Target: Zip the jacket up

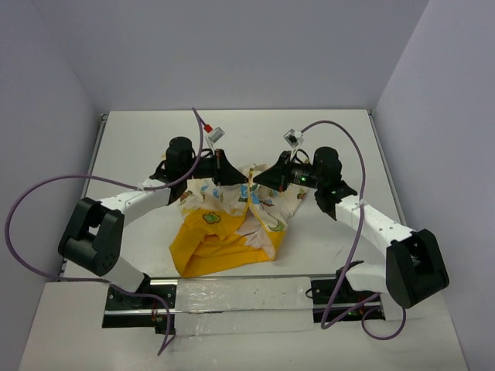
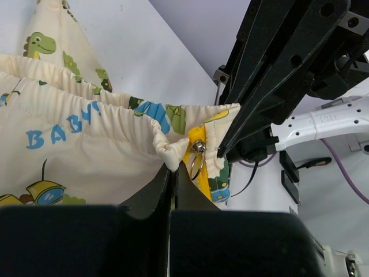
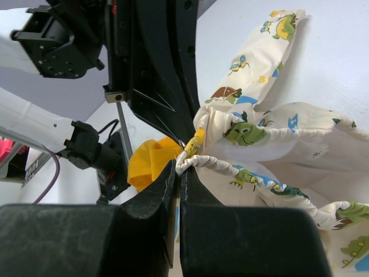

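Note:
The jacket (image 1: pixel 232 220) lies mid-table, cream fabric printed with cartoon animals, its yellow-orange lining (image 1: pixel 213 243) spread toward me. My left gripper (image 1: pixel 240 179) is shut on the jacket's gathered cream hem (image 2: pixel 167 154), right beside the yellow zipper tape and its metal ring pull (image 2: pixel 196 158). My right gripper (image 1: pixel 257 181) faces it almost tip to tip and is shut on the other hem edge (image 3: pixel 190 161), next to the yellow zipper end (image 3: pixel 195 142). Both hold the hem corners lifted well above the table.
Each wrist view shows the other arm's black gripper body close ahead (image 2: pixel 277 63) (image 3: pixel 150 63). Purple cables (image 1: pixel 215 133) (image 1: pixel 292 137) hang behind the grippers. A shiny metal strip (image 1: pixel 240 297) runs along the near edge between the arm bases.

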You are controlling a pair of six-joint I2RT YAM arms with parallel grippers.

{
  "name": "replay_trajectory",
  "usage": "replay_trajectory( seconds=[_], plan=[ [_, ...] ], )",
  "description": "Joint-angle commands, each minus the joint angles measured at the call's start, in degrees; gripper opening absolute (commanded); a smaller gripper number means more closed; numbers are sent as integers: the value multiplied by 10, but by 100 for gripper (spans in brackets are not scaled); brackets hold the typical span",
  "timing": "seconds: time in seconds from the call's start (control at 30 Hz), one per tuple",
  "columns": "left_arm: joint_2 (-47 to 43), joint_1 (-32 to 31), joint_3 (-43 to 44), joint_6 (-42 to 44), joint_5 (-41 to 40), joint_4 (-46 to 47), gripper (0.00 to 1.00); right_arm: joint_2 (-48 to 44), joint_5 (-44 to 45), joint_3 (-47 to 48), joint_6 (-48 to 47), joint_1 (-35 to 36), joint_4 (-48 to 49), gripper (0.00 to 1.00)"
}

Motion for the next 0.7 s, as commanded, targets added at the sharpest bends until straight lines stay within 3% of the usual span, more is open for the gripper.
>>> replay_trajectory(
  seconds=[0.0,0.5,0.67],
  plan=[
    [-25,-9,-23,38,-4,-87,0,-36,55,74,-20,-20,80,0],
    [-129,64,-24,0,-153,-142,0,-35,45,101,-23,-22,45,0],
    [-146,64,-14,-1,-153,-154,0,-37,45,96,-21,-21,48,0]
  ],
)
